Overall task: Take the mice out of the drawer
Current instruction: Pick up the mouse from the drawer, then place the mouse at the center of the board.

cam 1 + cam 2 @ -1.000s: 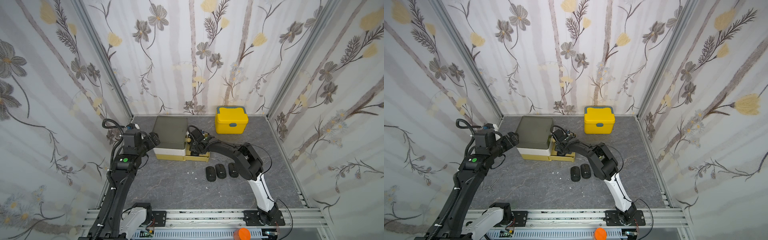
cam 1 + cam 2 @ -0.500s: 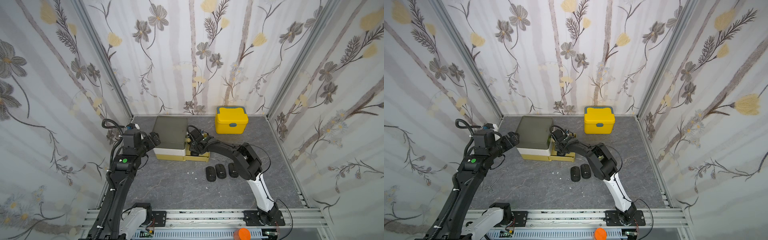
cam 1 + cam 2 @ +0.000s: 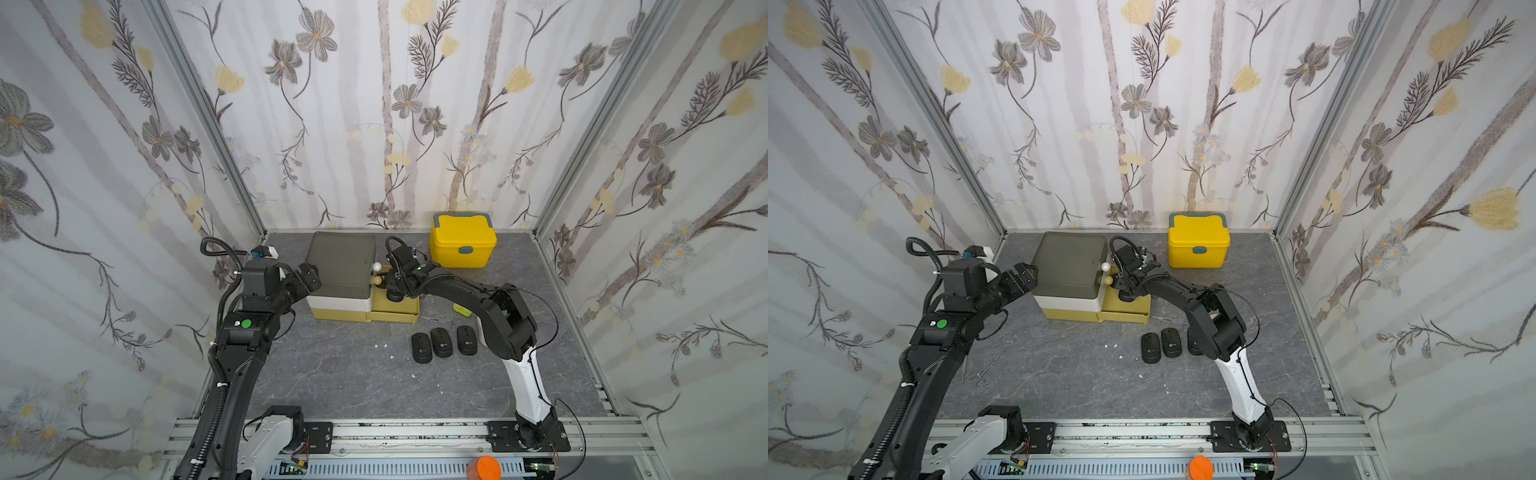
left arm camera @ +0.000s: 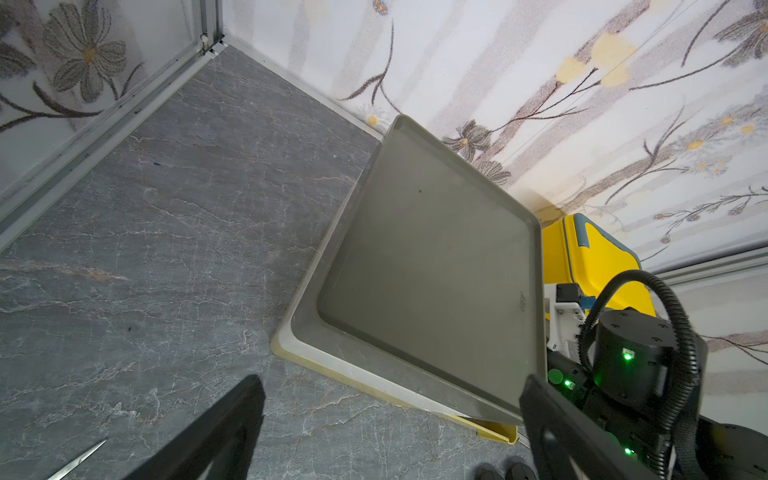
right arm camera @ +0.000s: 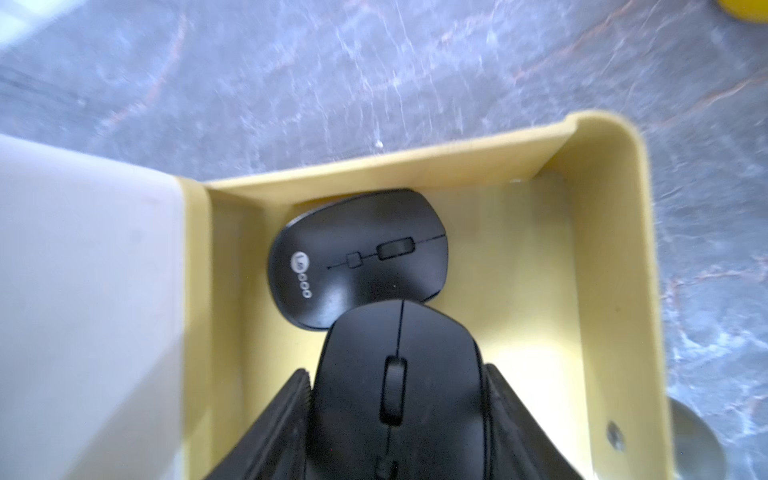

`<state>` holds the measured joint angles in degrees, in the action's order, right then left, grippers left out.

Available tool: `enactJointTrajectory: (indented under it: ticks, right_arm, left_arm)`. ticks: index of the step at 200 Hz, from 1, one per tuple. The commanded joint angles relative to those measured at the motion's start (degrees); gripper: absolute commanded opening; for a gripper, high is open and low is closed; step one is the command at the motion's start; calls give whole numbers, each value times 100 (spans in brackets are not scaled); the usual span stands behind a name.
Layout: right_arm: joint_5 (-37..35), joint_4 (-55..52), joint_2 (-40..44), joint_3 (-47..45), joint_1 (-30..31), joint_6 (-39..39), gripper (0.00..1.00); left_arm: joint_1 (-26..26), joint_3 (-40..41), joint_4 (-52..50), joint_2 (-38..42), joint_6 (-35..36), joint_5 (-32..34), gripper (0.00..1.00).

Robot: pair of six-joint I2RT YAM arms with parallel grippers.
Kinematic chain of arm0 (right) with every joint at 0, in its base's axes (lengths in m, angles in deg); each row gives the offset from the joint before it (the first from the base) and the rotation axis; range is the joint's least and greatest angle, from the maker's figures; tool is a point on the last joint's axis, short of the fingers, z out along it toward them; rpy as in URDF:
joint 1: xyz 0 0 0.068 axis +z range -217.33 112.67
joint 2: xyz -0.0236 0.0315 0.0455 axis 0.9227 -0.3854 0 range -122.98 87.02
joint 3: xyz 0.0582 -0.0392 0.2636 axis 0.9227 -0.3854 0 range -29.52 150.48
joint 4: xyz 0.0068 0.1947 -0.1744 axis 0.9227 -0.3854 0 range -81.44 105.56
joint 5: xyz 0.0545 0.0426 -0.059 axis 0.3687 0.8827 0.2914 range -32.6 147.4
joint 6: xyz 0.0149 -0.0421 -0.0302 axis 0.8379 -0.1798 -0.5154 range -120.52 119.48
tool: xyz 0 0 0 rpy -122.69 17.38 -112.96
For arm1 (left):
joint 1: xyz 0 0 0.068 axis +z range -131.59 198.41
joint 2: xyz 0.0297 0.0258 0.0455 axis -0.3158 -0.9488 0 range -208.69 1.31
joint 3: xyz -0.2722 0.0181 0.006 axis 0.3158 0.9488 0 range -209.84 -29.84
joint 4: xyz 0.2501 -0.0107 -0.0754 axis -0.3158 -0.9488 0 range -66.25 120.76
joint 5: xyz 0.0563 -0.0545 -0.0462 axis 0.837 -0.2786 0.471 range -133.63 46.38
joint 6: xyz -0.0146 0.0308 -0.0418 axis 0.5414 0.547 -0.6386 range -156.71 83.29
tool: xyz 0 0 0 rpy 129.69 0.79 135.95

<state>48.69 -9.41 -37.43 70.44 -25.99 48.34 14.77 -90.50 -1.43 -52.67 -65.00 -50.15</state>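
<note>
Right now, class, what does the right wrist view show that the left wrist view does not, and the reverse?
Only the right wrist view: the inside of the open yellow plastic drawer, a black computer mouse with a pale logo lying in it, and a plain black computer mouse clamped in the right gripper. Only the left wrist view: the flat grey tray-like top, the yellow lidded box, the open left gripper. Both: the grey stone-patterned tabletop and the white cabinet body.

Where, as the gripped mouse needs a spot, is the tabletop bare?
Free: grey marbled tabletop between the row of three slim black mice and the left arm. Crowded: between the open yellow drawer and that row, by the right arm.
</note>
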Motion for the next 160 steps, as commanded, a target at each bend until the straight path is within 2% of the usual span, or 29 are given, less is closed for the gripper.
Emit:
enactJointTrajectory:
  ticks: [1, 83, 134, 160]
  right_arm:
    - [87, -72, 205, -29, -18, -176, 49]
    - [383, -383, 1511, -1130, -1, -609, 49]
    - [151, -411, 2302, -2245, 524, -348, 49]
    - [-2, -244, 2614, -2730, 1119, 2, 49]
  left_arm:
    - [4, -94, -123, 40, 121, -137, 98]
    - [-23, 77, -752, 612, 158, -941, 100]
    - [-231, 402, -1044, 942, 135, -1142, 100]
    - [-302, 571, -1009, 1138, 49, -1154, 100]
